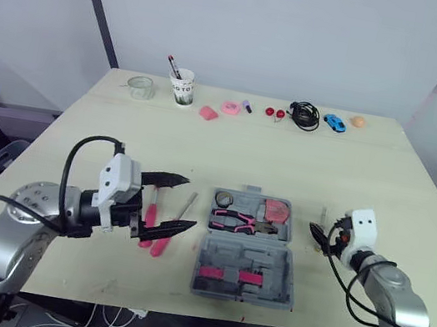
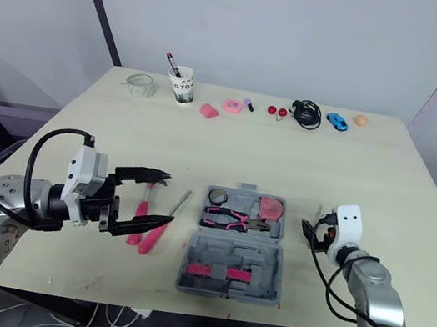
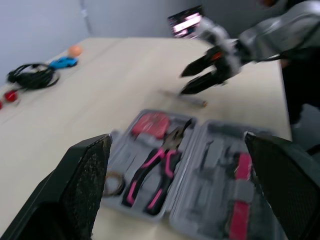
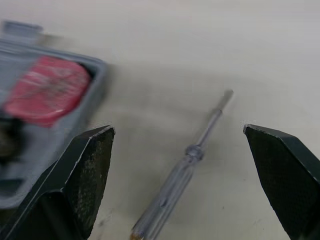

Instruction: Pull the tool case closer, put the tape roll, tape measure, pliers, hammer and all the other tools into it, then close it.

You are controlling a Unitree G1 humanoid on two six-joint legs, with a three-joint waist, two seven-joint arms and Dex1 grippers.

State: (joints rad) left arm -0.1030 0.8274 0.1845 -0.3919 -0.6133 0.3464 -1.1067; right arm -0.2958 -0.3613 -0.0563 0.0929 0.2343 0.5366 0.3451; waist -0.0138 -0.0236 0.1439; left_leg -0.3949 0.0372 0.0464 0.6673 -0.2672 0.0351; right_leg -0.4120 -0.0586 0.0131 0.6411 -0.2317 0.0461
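The grey tool case lies open at the table's front centre. Its far half holds a tape roll, a pink tape measure and pink-handled pliers. My left gripper is open, hovering just left of the case over two pink-handled tools, one with a metal shaft. The left wrist view looks between its fingers onto the pliers. My right gripper is open, right of the case, just above a thin clear-handled screwdriver lying on the table.
Along the far edge stand a glass bowl, a paper cup with a pen, small pink items, a black cable, a blue toy car and an orange ball. The case's near half holds pink-marked tools.
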